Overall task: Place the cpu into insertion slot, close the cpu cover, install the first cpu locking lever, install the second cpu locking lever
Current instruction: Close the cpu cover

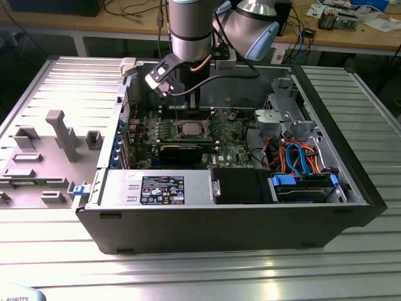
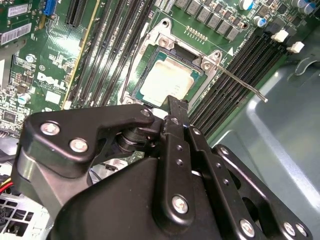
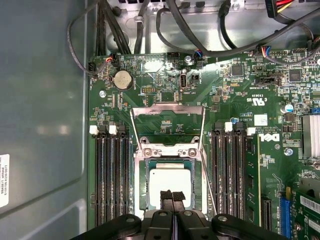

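The cpu [image 3: 170, 181], a silvery square chip, lies flat in the insertion slot [image 3: 141, 186] on the green motherboard; it also shows as the cpu [image 2: 169, 80] in the second wrist view and the cpu [image 1: 188, 130] in the exterior view. The cpu cover [image 3: 167, 109] stands swung open behind the slot, with board showing through its window. One thin locking lever [image 2: 240, 82] juts out free on one side, and another lever [image 2: 131, 62] is raised on the other. My gripper [image 3: 172, 196] hangs just over the chip's near edge, fingers pressed together and holding nothing.
The motherboard sits inside an open computer case [image 1: 351, 207] on a ribbed metal table. Black memory slots [image 3: 111, 175] flank the socket on both sides. Cables [image 3: 210, 45] and a drive cage [image 1: 282, 116] crowd one side. Grey fixtures [image 1: 59, 135] stand at the exterior view's left.
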`<move>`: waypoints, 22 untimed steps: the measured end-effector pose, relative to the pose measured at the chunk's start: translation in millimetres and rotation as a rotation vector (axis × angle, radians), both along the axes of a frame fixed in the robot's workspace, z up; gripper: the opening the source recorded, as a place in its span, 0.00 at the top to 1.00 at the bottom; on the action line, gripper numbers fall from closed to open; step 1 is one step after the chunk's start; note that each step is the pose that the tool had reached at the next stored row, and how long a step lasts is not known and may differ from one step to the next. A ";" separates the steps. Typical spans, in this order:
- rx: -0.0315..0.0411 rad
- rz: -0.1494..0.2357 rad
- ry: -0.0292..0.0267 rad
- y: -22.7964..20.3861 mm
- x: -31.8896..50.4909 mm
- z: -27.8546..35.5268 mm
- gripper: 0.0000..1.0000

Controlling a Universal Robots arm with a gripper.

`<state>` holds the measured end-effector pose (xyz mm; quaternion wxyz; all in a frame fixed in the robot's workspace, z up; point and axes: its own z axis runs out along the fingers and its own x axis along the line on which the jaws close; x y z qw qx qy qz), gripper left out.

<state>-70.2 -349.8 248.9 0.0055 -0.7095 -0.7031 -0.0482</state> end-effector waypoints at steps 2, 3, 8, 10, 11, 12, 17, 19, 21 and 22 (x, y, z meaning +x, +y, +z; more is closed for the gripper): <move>0.0003 0.000 -0.0002 0.1 0.0 1.7 0.89; 0.0003 0.000 -0.0002 0.0 0.0 2.4 0.89; 0.0004 0.000 -0.0003 0.1 0.0 2.9 0.89; 0.0003 0.000 -0.0002 0.0 0.5 3.0 0.89; 0.0003 0.000 -0.0002 0.0 0.8 3.0 0.89; 0.0001 0.000 -0.0001 0.0 1.2 3.1 0.89; 0.0004 0.000 -0.0003 0.1 2.9 2.9 0.89; 0.0004 0.000 -0.0003 0.1 3.0 3.0 0.89; 0.0003 0.000 -0.0002 0.1 3.0 3.6 0.89; 0.0003 0.000 -0.0002 0.1 3.0 4.2 0.89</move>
